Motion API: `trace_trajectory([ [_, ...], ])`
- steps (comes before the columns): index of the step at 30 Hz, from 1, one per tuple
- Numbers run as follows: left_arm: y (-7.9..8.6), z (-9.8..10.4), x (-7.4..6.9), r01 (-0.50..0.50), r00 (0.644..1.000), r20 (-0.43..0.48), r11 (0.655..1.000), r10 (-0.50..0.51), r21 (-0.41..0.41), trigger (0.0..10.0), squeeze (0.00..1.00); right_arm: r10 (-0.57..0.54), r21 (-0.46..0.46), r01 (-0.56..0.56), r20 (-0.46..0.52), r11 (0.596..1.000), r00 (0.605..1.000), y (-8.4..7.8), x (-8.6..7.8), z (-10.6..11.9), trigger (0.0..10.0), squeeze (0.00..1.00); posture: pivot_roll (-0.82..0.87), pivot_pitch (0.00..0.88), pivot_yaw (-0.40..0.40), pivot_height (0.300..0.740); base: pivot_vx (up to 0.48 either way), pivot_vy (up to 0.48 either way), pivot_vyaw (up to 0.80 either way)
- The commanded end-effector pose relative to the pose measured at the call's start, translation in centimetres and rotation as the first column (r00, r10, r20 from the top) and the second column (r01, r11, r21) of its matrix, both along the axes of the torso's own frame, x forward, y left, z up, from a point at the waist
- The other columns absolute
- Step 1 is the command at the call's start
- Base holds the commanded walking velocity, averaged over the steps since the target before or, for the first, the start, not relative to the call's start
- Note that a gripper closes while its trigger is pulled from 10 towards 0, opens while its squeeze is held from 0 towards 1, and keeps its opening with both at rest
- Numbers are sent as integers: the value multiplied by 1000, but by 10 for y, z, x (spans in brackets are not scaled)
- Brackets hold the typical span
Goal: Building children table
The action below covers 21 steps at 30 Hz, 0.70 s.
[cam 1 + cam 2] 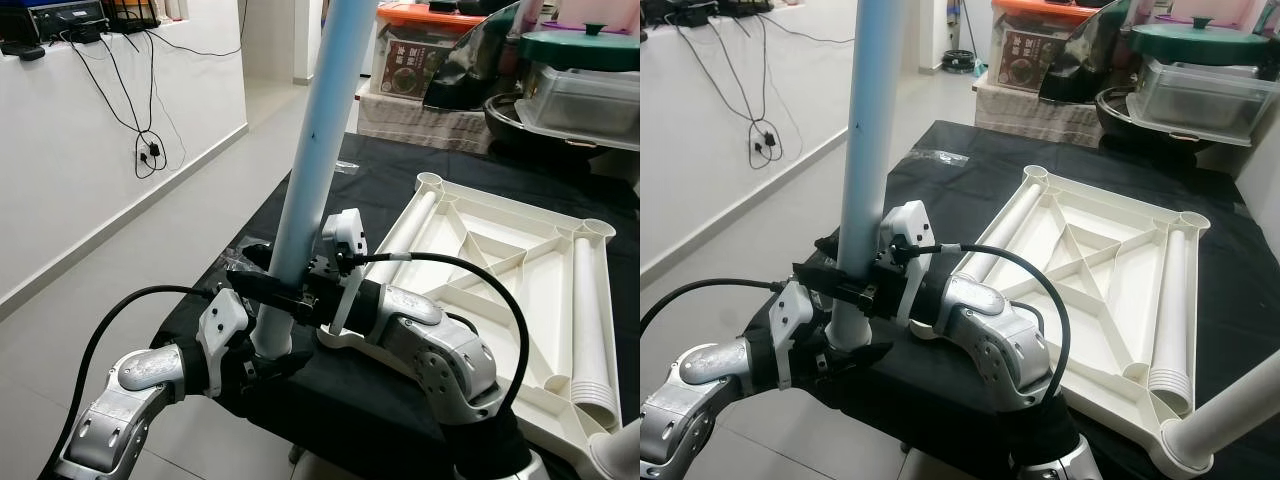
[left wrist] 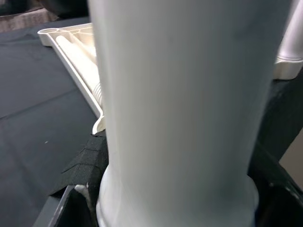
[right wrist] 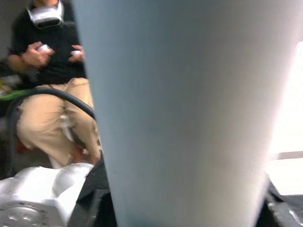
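Black-cloth table (image 1: 400, 160) w/ upturned white tabletop (image 1: 520, 300) flat on it, spare leg (image 1: 592, 320) in its frame.

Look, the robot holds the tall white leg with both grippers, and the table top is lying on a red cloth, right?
Not quite: the cloth is black, as the left eye view shows. Both the left gripper and right gripper do hold the tall white leg, beside the upside-down table top.

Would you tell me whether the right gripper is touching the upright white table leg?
Touching: in the left eye view the right gripper has its black fingers clamped around the table leg.
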State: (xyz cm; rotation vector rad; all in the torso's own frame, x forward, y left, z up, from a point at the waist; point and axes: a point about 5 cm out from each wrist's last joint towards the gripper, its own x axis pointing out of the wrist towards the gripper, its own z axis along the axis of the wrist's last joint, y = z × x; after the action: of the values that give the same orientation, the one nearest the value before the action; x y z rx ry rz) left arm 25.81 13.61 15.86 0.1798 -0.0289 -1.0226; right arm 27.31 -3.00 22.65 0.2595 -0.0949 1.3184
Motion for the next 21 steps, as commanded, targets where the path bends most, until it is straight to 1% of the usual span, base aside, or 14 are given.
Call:
trace_trajectory([
  [1,-9,10,1,26,999,33,999,-24,-40,10000,0,132,43,-131,-19,990,991,18,-14,2,10000,1000,47,0,-60,740,0,0,0],
  [3,-9,11,0,30,999,34,999,-29,-36,10000,0,135,75,-132,-37,988,990,17,-12,4,10000,1000,49,0,-61,740,0,0,0],
  [5,-9,11,0,33,999,34,999,-31,-35,10000,0,136,82,-132,-42,988,990,17,-12,5,10000,1000,49,0,-61,740,0,0,0],
  [6,-9,12,-2,52,998,35,998,-51,-29,10000,0,142,106,-137,-43,985,989,14,-9,9,10000,1000,50,0,-60,740,0,0,0],
  [10,-9,12,-4,65,997,35,998,-64,-25,10000,0,146,122,-140,-42,983,988,11,-7,12,10000,1000,50,0,-60,740,0,0,0],
  [11,-10,14,-8,93,995,35,995,-92,-21,10000,0,179,157,-171,-39,973,983,7,-6,18,10000,1000,53,0,-62,740,0,0,0],
  [12,-10,14,-8,93,995,35,995,-92,-21,10000,0,179,157,-171,-39,973,983,7,-6,18,10000,1000,53,0,-62,740,0,0,0],
  [13,-11,16,-13,129,991,30,991,-129,-17,10000,0,204,177,-196,-27,964,979,4,-5,22,10000,1000,56,0,-63,740,0,0,0],
  [15,-11,16,-13,129,991,30,991,-129,-17,10000,0,204,177,-196,-27,964,979,4,-5,22,10000,1000,56,0,-63,740,0,0,0],
  [16,-12,16,-21,176,984,23,984,-176,0,10000,0,227,166,-225,4,960,974,2,-4,25,10000,996,56,0,-64,740,0,0,0],
  [20,-12,16,-21,176,984,23,984,-176,0,10000,0,227,166,-225,4,960,974,2,-4,25,10000,996,56,0,-64,740,0,0,0],
  [21,-13,18,-30,229,973,20,973,-229,26,10000,0,244,135,-247,38,959,969,0,0,26,10000,0,58,0,-64,740,0,0,0],
])
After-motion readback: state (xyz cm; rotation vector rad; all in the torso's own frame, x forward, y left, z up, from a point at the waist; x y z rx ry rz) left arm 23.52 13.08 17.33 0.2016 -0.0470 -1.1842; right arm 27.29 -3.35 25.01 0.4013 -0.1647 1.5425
